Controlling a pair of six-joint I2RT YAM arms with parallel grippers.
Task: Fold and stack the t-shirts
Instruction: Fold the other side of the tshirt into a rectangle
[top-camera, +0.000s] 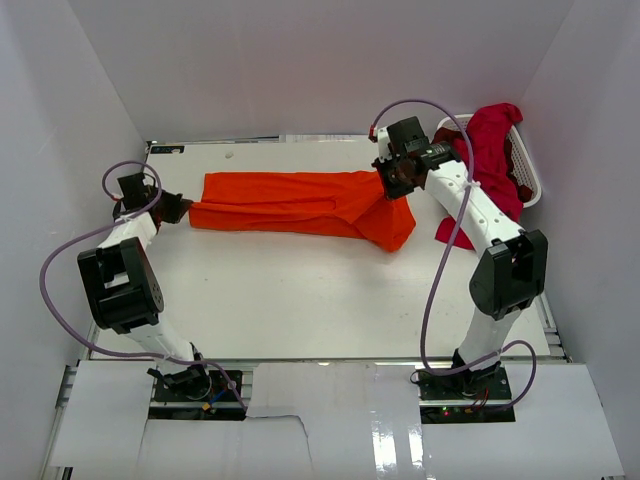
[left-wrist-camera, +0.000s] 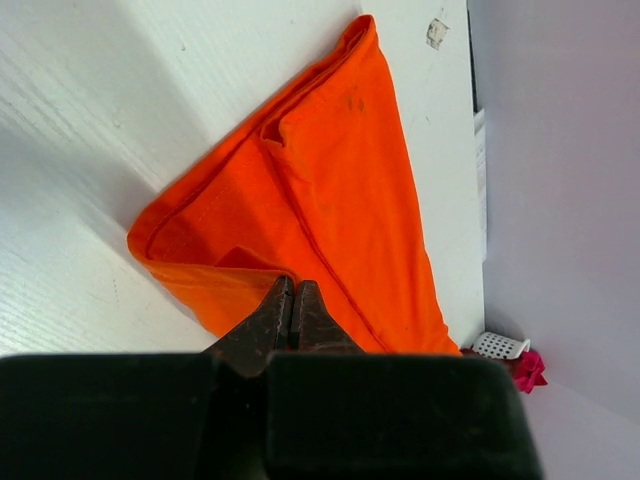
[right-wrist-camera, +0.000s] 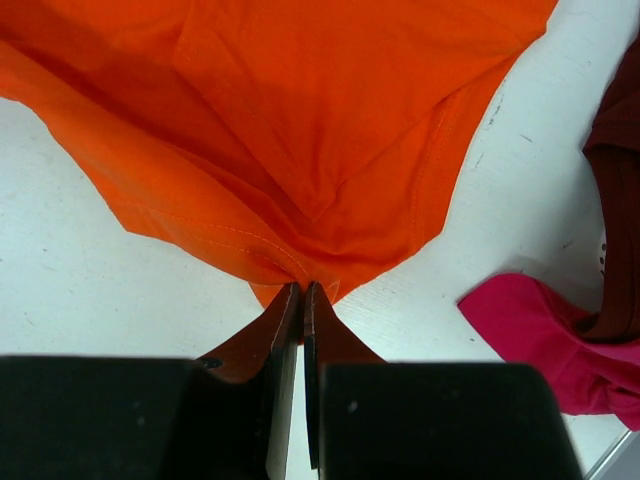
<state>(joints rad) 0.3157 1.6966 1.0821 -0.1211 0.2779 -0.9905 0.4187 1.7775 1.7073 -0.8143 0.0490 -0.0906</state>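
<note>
Step in hand, I'd say: a later fold of the orange t-shirt (top-camera: 300, 205). It lies as a long band on the table (top-camera: 300, 310), stretched between the two sets of jaws.

Right gripper (right-wrist-camera: 302, 292): jaws closed to a slit with a cloth corner bunched right at the tips, so it holds that end, slightly lifted.

Left gripper (left-wrist-camera: 292, 292): jaws also near-closed on the hem edge at the tips. Looks like a pinch; the cloth ahead lies mostly flat.

Nothing stacked yet.

Next move probably: lay both held ends down and let go, band taut, no twist.

Watch: a crimson t-shirt (right-wrist-camera: 540, 340) tail lies near the right jaws on their right side, apart from the orange. A maroon t-shirt (right-wrist-camera: 615, 200) is beyond it, and the laundry basket (top-camera: 533, 190) is further out on that same side. A wide sweep could snag them.
</note>
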